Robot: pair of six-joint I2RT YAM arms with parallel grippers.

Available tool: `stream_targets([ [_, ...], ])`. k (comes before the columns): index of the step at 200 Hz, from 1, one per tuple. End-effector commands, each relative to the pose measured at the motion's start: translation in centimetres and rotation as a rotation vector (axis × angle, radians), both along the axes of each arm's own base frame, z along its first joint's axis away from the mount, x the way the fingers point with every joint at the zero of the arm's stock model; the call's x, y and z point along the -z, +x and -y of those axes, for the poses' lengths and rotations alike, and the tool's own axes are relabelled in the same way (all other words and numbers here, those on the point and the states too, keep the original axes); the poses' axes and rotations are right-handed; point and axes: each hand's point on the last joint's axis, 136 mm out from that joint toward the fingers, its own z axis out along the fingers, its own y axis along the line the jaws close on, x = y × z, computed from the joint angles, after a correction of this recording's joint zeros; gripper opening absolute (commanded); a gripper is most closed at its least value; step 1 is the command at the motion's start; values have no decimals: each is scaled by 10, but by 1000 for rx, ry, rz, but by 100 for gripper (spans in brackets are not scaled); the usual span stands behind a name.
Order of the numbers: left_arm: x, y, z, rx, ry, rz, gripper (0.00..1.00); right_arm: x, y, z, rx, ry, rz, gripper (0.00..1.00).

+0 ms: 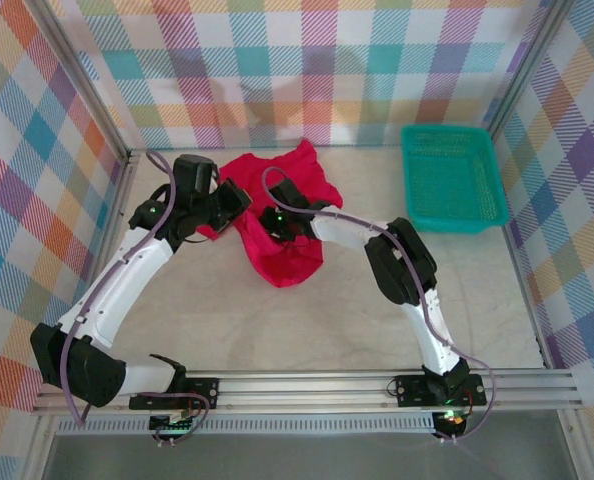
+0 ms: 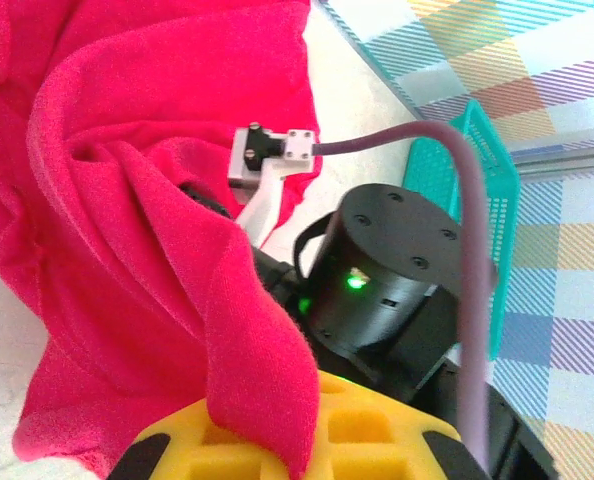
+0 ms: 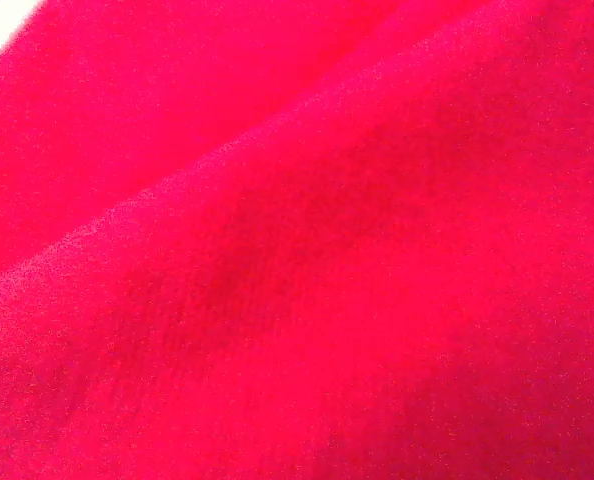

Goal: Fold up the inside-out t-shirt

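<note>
A teal basket (image 1: pixel 451 178) sits at the table's (image 1: pixel 277 325) far right corner.

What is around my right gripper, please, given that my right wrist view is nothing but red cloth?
Observer: Your right gripper is pushed into the shirt, which lies crumpled on the table.
Operator: And the other arm?
Observer: The left gripper is shut, with a fold of shirt running down between its yellow fingers.
Operator: Is anything else out there?
Observer: A basket sits at the far right, apart from the shirt.
</note>
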Motion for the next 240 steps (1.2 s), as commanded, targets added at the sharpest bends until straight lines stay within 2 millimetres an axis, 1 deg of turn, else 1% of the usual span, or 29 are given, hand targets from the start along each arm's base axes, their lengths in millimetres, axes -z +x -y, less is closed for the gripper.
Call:
stream_targets([
  [1,-35,-3,4,8,-38,82,0,-12,7,-28,30,97,28,45],
  [9,-38,-4,6,9,-44,85,0,-7,10,-33,44,99,30,51],
  [12,-39,-4,7,10,-46,87,0,-4,12,-34,53,96,26,56],
  [14,-40,-4,7,11,-47,90,0,-5,15,-36,57,99,31,57],
  [27,-46,-5,12,21,-58,96,0,4,31,-42,98,80,37,66],
  [44,-55,-9,16,34,-69,109,0,9,53,-51,134,56,52,75],
  [55,-60,-11,17,39,-73,118,0,10,63,-58,153,55,51,77],
  [68,-66,-14,16,37,-82,127,0,27,72,-64,186,49,21,77],
  [75,-69,-16,15,33,-84,135,0,32,77,-67,206,54,9,75],
  [82,-71,-17,13,29,-86,139,0,42,79,-66,227,44,-11,72],
  [90,-73,-19,11,25,-81,144,0,45,83,-65,246,40,-23,65],
  [91,-73,-19,11,25,-81,144,0,48,83,-64,250,37,-28,62],
  [93,-74,-20,11,24,-80,147,0,49,83,-64,250,35,-30,61],
  [111,-77,-23,5,17,-57,159,0,54,86,-56,256,18,-50,32],
  [124,-77,-22,1,10,-33,165,0,47,86,-48,229,4,-48,15],
  [133,-75,-21,-1,7,-17,165,0,36,84,-43,193,-3,-34,6],
  [143,-70,-16,-5,3,1,156,0,19,81,-36,149,-8,-10,0],
  [146,-67,-15,-6,1,7,150,0,16,79,-34,133,-10,-5,0],
  [152,-62,-12,-11,-8,20,139,0,1,76,-30,94,-5,21,0],
  [155,-59,-10,-13,-11,27,134,0,-3,75,-28,76,-8,30,0],
  [161,-53,-5,-18,-22,39,121,0,-20,71,-23,42,-10,57,0],
  [171,-43,2,-29,-42,48,93,0,-39,60,-12,-19,-20,88,0],
  [173,-41,4,-31,-45,50,88,0,-46,59,-10,-28,-15,96,0],
  [183,-30,11,-44,-73,56,62,0,-66,46,1,-84,-13,121,0],
  [185,-28,13,-47,-79,58,58,0,-67,43,3,-97,-14,122,0],
  [187,-26,15,-50,-87,59,54,0,-76,41,4,-109,-5,135,0],
  [208,-2,28,-77,-152,72,3,0,-120,7,27,-230,6,180,0],
  [225,19,36,-88,-176,76,-44,0,-145,-13,42,-284,20,194,0],
  [240,35,41,-95,-188,67,-80,0,-174,-27,53,-299,61,229,0],
])
